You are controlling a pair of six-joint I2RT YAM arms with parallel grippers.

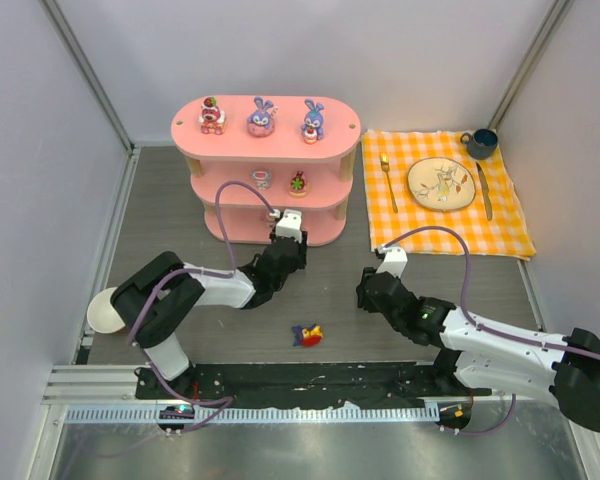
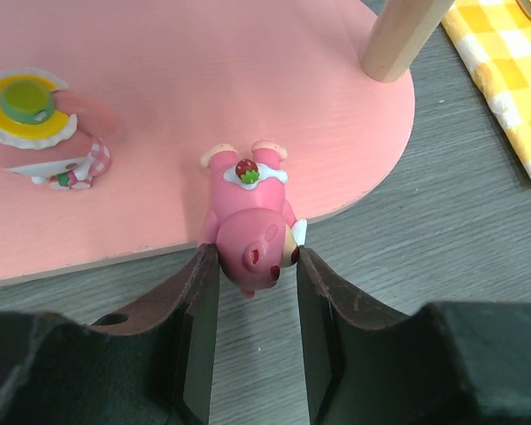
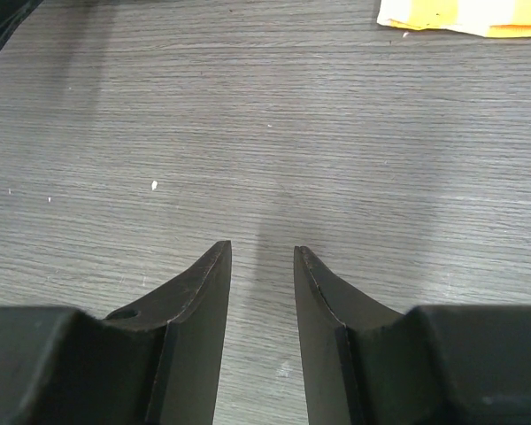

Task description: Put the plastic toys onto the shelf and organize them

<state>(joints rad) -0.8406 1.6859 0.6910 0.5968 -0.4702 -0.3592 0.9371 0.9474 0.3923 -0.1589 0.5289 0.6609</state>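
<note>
Left tool (image 2: 254, 255) is pinching the pink bear (image 2: 250, 208) by the head, one finger pressing on each cheek. The feet are pointing away from the tool, toward the shelf (image 2: 203, 71). The bear is hanging right at the front rim of a lower pink board, with its head overhanging the edge. Cannot tell whether the feet are touching the board. A toy in a yellow cap (image 2: 31, 115) is standing on the same board, well off to one side. A wooden post (image 2: 403, 35) is rising on the other side.

Handling, my guess: hard moulded plastic, very light, stiff, glossy, not fragile. The round head is giving the fingers little flat surface to bite, so it is likely wanting to twist or squirt out. Narrow feet are making it tippy on release. Holding by the head is leaving the feet free for setting down.

Right tool (image 3: 262, 252) is sitting spread, nothing between its fingers, over bare desk (image 3: 354, 133). One red-yellow toy (image 1: 307, 335) is lying on the desk between the arms, waiting
</note>
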